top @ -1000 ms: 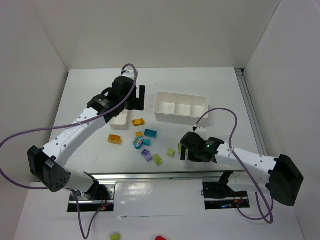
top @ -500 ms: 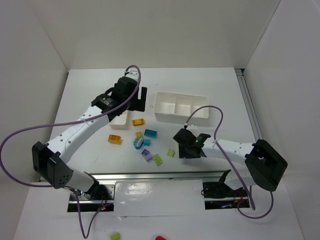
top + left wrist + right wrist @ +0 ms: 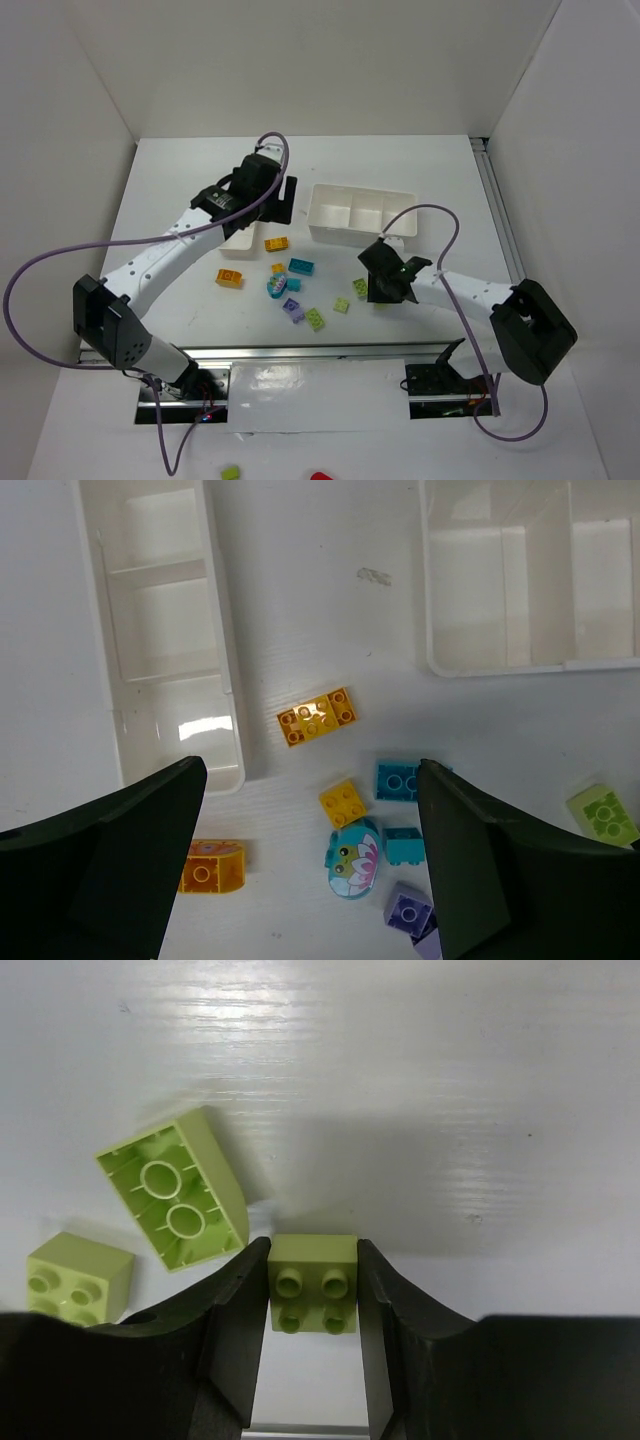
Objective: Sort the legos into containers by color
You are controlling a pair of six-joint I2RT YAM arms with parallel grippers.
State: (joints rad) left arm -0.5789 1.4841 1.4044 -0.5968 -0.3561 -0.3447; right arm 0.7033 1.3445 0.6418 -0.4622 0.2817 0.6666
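Observation:
My right gripper (image 3: 313, 1290) is shut on a small light green lego (image 3: 313, 1282), studs facing the camera, low over the table. An overturned light green brick (image 3: 175, 1188) and another small green one (image 3: 80, 1278) lie to its left. Seen from above, the right gripper (image 3: 385, 282) is in front of the wide three-compartment tray (image 3: 355, 237). My left gripper (image 3: 310, 780) hangs open above orange (image 3: 317, 716), yellow (image 3: 342, 802), teal (image 3: 398, 780) and purple (image 3: 408, 912) legos, beside the narrow three-compartment tray (image 3: 225, 650). No lego shows in the tray compartments in view.
A teal rounded piece with a frog picture (image 3: 352, 858) and an orange rounded piece (image 3: 212, 866) lie among the bricks. A metal rail (image 3: 300, 352) runs along the near edge, with stray green (image 3: 230, 472) and red (image 3: 320, 476) bits beyond it. Purple cables loop off both arms.
The right gripper has shut on the small light green lego and its arm has swung back toward the wide tray. The left arm has shifted slightly and stays open.

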